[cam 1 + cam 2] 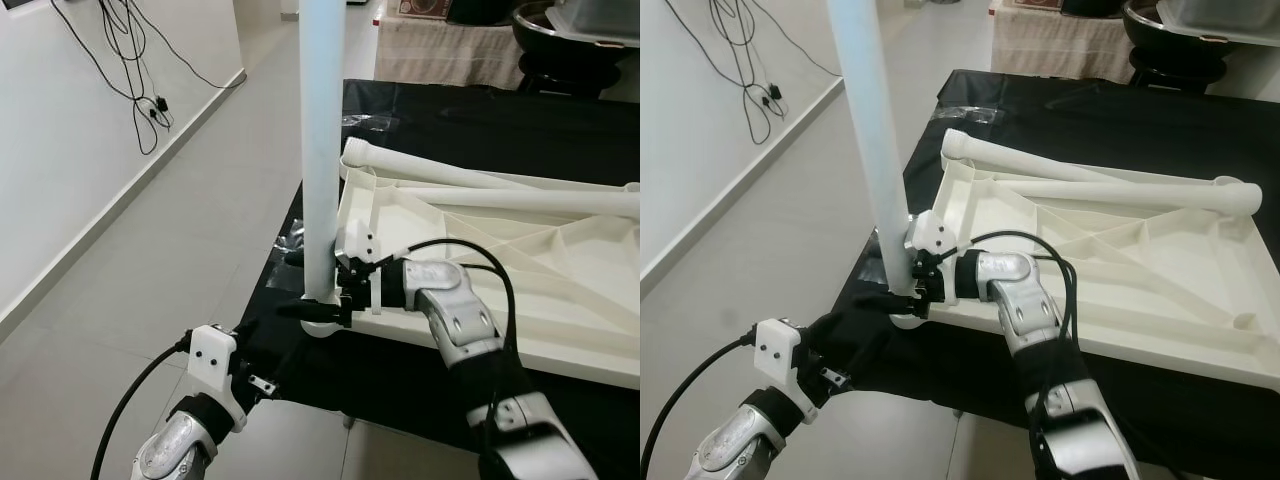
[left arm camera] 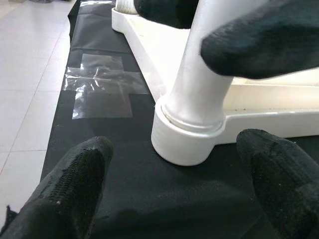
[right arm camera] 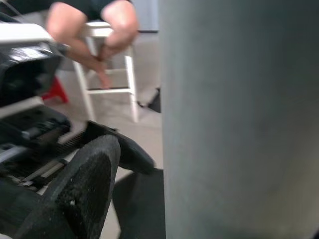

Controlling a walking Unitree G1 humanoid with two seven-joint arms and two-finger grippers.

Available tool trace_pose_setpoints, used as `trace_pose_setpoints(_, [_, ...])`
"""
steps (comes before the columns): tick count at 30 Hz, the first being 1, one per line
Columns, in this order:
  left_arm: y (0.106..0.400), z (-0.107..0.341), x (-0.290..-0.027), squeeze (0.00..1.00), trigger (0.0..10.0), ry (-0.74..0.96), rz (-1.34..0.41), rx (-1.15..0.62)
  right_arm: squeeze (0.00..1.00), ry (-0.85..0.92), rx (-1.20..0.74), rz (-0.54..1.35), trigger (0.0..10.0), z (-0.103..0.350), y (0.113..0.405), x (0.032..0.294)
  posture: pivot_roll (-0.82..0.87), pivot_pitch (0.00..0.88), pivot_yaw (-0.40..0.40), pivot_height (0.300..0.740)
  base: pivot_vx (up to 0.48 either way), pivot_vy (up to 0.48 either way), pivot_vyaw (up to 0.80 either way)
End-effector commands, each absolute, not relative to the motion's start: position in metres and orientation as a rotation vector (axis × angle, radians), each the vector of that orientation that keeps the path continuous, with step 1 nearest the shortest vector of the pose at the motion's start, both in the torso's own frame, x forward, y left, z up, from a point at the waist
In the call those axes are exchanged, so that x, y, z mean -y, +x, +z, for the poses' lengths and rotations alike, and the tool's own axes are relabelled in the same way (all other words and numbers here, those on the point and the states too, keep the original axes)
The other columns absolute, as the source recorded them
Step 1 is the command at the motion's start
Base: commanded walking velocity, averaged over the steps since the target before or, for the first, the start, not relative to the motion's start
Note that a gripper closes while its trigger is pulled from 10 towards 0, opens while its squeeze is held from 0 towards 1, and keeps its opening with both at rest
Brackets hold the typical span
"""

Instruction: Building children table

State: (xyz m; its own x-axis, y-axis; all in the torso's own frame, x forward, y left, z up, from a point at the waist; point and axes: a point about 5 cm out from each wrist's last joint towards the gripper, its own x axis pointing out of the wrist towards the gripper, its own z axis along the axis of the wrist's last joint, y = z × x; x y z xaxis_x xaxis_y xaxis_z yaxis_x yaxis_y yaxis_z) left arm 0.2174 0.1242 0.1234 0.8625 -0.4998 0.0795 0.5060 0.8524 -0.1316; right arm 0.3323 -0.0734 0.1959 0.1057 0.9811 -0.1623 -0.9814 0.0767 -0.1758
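Upright: leg [image 1: 322, 150], seated in tabletop [image 1: 560, 300] corner socket. Right hand [image 1: 335, 290] open around leg base. Left hand [image 2: 169, 194] wide open, just beside socket.

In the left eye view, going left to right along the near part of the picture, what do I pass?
Floor tiles → left gripper → upright table leg → right gripper, at the foot of that leg → upturned white tabletop.

A white table leg [image 1: 322, 150] stands upright in the nine-o'clock corner socket of the upturned white tabletop [image 1: 1120, 270].
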Motion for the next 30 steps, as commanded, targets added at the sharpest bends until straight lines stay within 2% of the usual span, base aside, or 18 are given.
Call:
trace_pose_setpoints(1, [0.215, 0.119, -0.125, 0.00, 10.0, -0.153, -0.525, 0.017, 0.00, -0.276, -0.031, 1.561, 10.0, 0.189, 0.327, 0.058, 0.08, 0.153, 0.014, 0.740, 0.000, 0.000, 0.00])
trace_pose_setpoints(4, [0.214, 0.119, -0.124, 0.00, 10.0, -0.151, -0.524, 0.016, 0.00, -0.289, -0.045, 1.569, 10.0, 0.189, 0.333, 0.052, 0.09, 0.155, 0.013, 0.740, 0.000, 0.000, 0.00])
trace_pose_setpoints(5, [0.213, 0.119, -0.124, 0.00, 10.0, -0.150, -0.523, 0.016, 0.00, -0.276, -0.059, 1.592, 7.0, 0.189, 0.335, 0.050, 0.09, 0.158, 0.009, 0.740, 0.000, 0.000, 0.00])
trace_pose_setpoints(6, [0.213, 0.119, -0.124, 0.00, 10.0, -0.148, -0.523, 0.016, 0.00, -0.265, -0.073, 1.611, 0.0, 0.188, 0.336, 0.050, 0.09, 0.160, 0.011, 0.740, 0.000, 0.000, 0.00])
trace_pose_setpoints(13, [0.212, 0.119, -0.124, 0.00, 10.0, -0.147, -0.522, 0.015, 0.00, -0.243, -0.092, 1.674, 0.0, 0.188, 0.340, 0.053, 0.09, 0.161, 0.013, 0.740, 0.000, 0.000, 0.00])
trace_pose_setpoints(15, [0.211, 0.118, -0.124, 0.00, 10.0, -0.148, -0.522, 0.013, 0.00, -0.265, -0.082, 1.638, 0.0, 0.187, 0.342, 0.058, 0.07, 0.156, 0.009, 0.740, 0.000, 0.000, 0.00])
trace_pose_setpoints(16, [0.210, 0.118, -0.123, 0.00, 10.0, -0.149, -0.523, 0.012, 0.00, -0.298, -0.071, 1.531, 0.0, 0.186, 0.348, 0.063, 0.07, 0.155, 0.000, 0.740, 0.000, 0.000, 0.00])
trace_pose_setpoints(17, [0.210, 0.118, -0.123, 0.00, 10.0, -0.149, -0.523, 0.012, 0.00, -0.298, -0.071, 1.531, 0.0, 0.186, 0.348, 0.063, 0.07, 0.155, 0.000, 0.740, 0.000, 0.000, 0.00])
trace_pose_setpoints(18, [0.210, 0.117, -0.123, 0.00, 10.0, -0.150, -0.524, 0.011, 0.00, -0.329, -0.057, 1.428, 0.0, 0.185, 0.352, 0.068, 0.07, 0.154, -0.004, 0.740, 0.000, 0.000, 0.00])
trace_pose_setpoints(19, [0.209, 0.117, -0.123, 0.00, 10.0, -0.152, -0.523, 0.011, 0.00, -0.309, -0.043, 1.235, 0.0, 0.184, 0.358, 0.075, 0.06, 0.154, -0.015, 0.740, 0.000, 0.000, 0.00])
trace_pose_setpoints(20, [0.209, 0.117, -0.123, 0.00, 10.0, -0.152, -0.523, 0.011, 0.00, -0.309, -0.043, 1.235, 0.0, 0.184, 0.358, 0.075, 0.06, 0.154, -0.015, 0.740, 0.000, 0.000, 0.00])
trace_pose_setpoints(21, [0.209, 0.117, -0.122, 0.00, 10.0, -0.154, -0.522, 0.011, 0.00, -0.294, -0.020, 0.928, 0.0, 0.178, 0.362, 0.083, 0.06, 0.151, -0.023, 0.740, 0.000, 0.000, 0.00])
trace_pose_setpoints(22, [0.209, 0.117, -0.122, 0.00, 10.0, -0.154, -0.522, 0.011, 0.00, -0.294, -0.020, 0.928, 0.0, 0.178, 0.362, 0.083, 0.06, 0.151, -0.023, 0.740, 0.000, 0.000, 0.00])
trace_pose_setpoints(23, [0.208, 0.117, -0.123, 0.00, 10.0, -0.156, -0.520, 0.012, 0.00, -0.168, -0.038, 0.637, 0.0, 0.169, 0.355, 0.091, 0.06, 0.160, -0.027, 0.740, 0.000, 0.000, 0.00])
trace_pose_setpoints(24, [0.208, 0.117, -0.124, 0.00, 10.0, -0.157, -0.519, 0.012, 0.00, -0.084, -0.074, 0.435, 0.0, 0.161, 0.347, 0.102, 0.06, 0.160, -0.027, 0.740, 0.000, 0.000, 0.00])
trace_pose_setpoints(25, [0.209, 0.117, -0.125, 0.00, 10.0, -0.161, -0.518, 0.011, 0.00, -0.081, -0.107, 0.441, 0.0, 0.148, 0.324, 0.094, 0.04, 0.164, -0.010, 0.740, 0.000, 0.000, 0.00])
trace_pose_setpoints(30, [0.211, 0.116, -0.125, 0.00, 10.0, -0.169, -0.525, 0.006, 0.00, -0.120, -0.097, 0.535, 0.0, 0.141, 0.315, 0.080, 0.04, 0.131, 0.002, 0.740, 0.000, 0.000, 0.00])
